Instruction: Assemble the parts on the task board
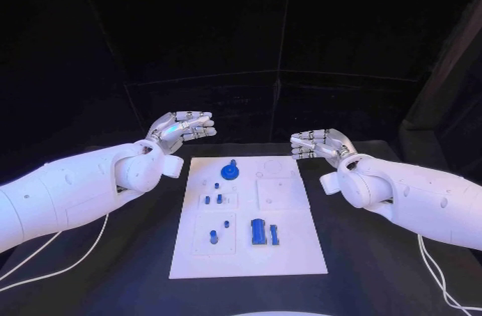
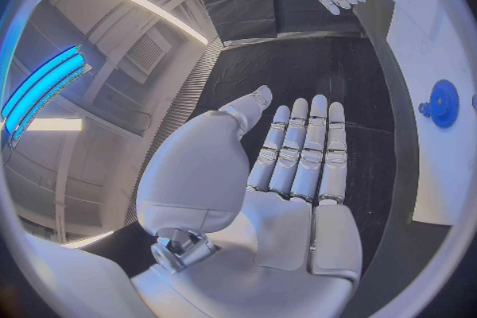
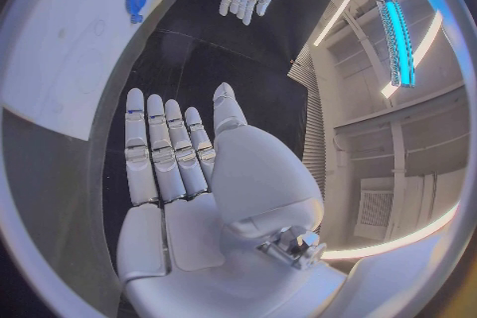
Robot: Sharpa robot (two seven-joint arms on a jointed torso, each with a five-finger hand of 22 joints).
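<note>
We see both shiny hands, left hand (image 1: 181, 130) and right hand (image 1: 320, 146), holding nothing, fingers (image 2: 298, 147) straight, beside the flat white task board (image 1: 291, 250) with small blue parts (image 1: 230, 170).

You see a white task board (image 1: 291, 253) on the black surface (image 1: 382, 246), small blue parts (image 1: 259, 231) on it, and silver fingers (image 1: 191, 124) on white arms (image 1: 60, 191).

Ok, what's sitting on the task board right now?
On the task board: a round blue part at the far end, small blue pegs mid-board, and longer blue pieces nearer. Neither hand covers it.
</note>
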